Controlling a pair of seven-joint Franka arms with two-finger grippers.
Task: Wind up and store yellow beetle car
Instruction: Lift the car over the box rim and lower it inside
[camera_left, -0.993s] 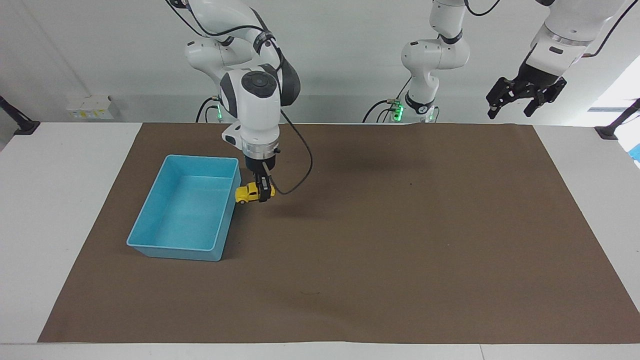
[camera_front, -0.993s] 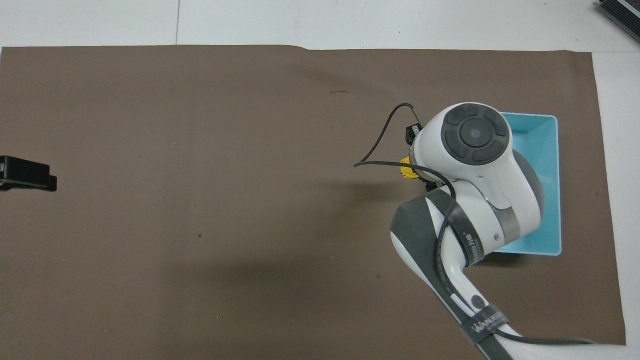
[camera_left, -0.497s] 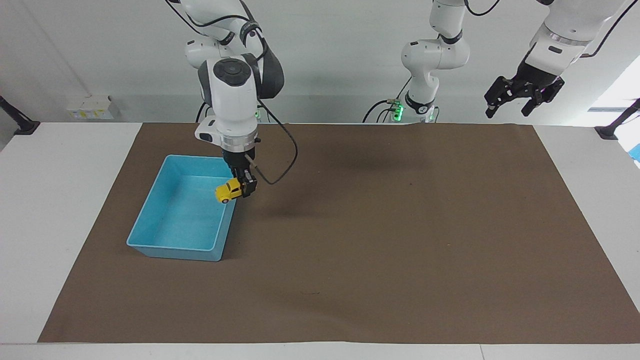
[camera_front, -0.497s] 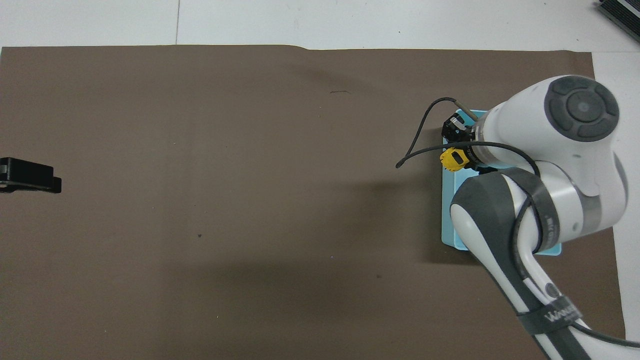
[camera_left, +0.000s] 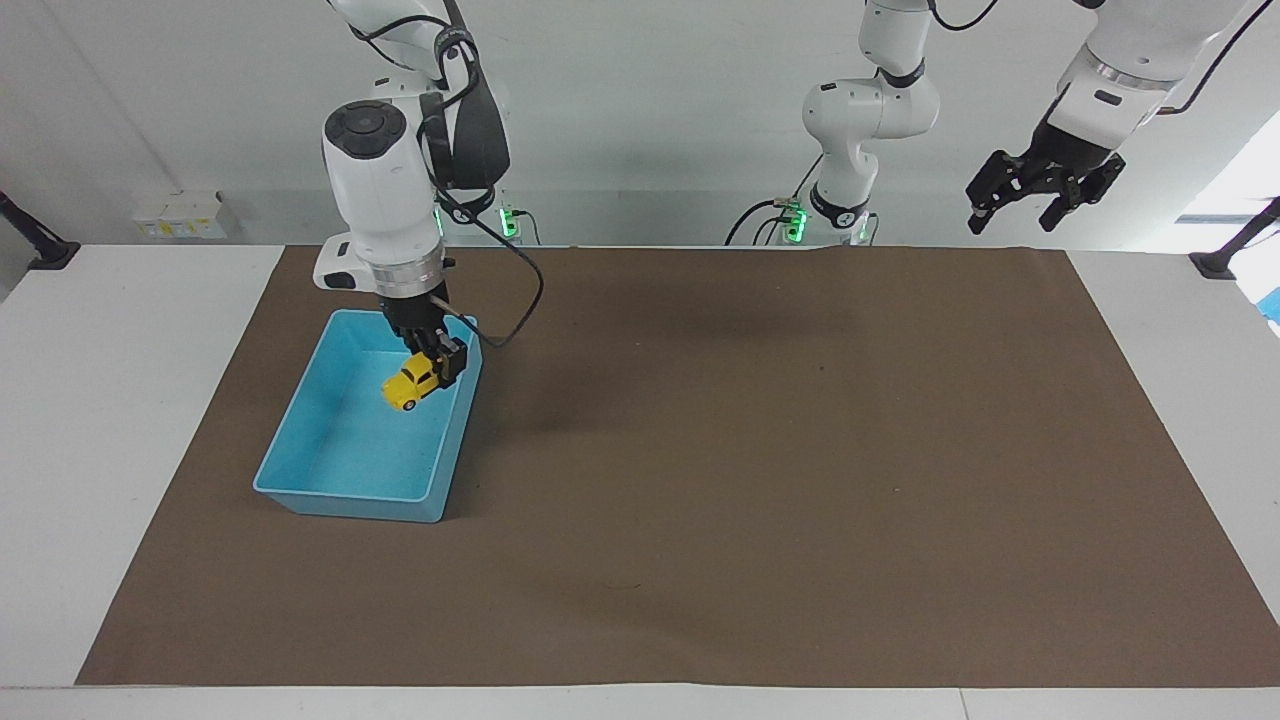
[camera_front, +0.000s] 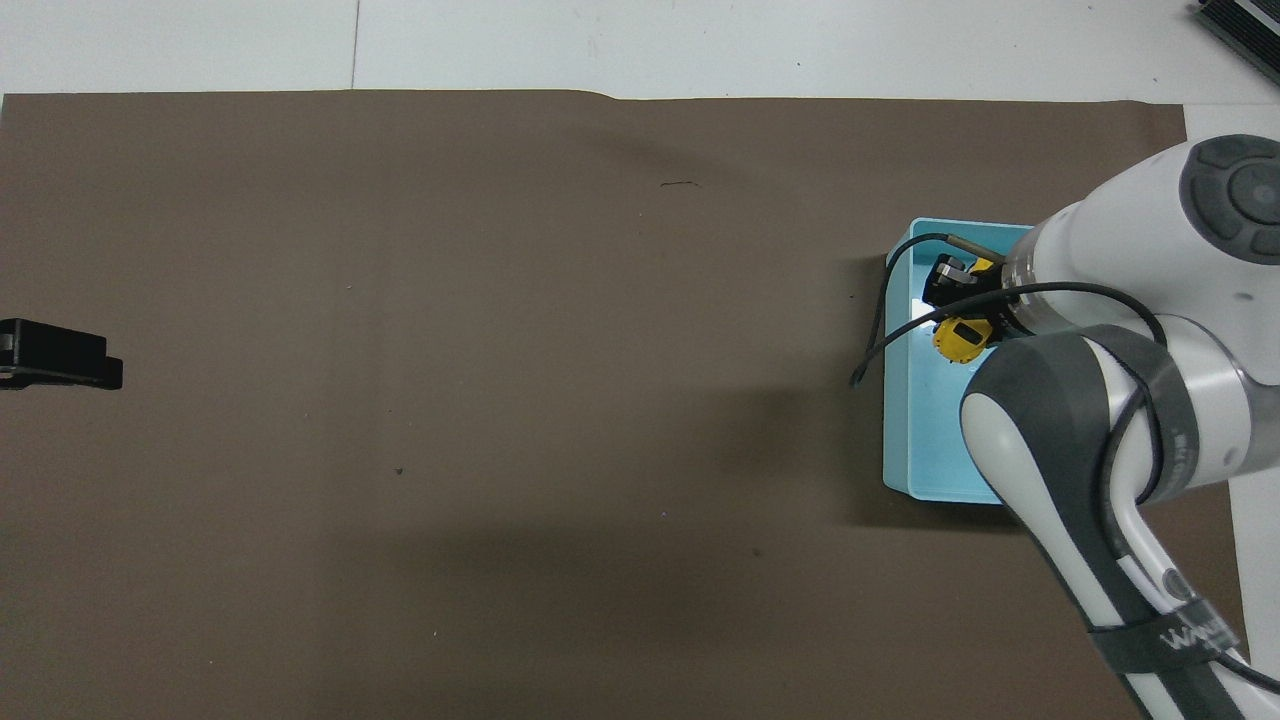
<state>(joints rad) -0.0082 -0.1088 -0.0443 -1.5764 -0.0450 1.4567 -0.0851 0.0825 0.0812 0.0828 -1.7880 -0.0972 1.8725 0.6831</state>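
Overhead only: yellow beetle car (camera_front: 961, 338) half-hidden.

High facing camera across the table, steep overhead camera above the robots, both sharing the brown mat (camera_left: 700, 450).

White desk (camera_left: 120, 400) | brown mat (camera_left: 750, 480) covers it | blue bin (camera_left: 300, 470) on mat, toward right arm's end
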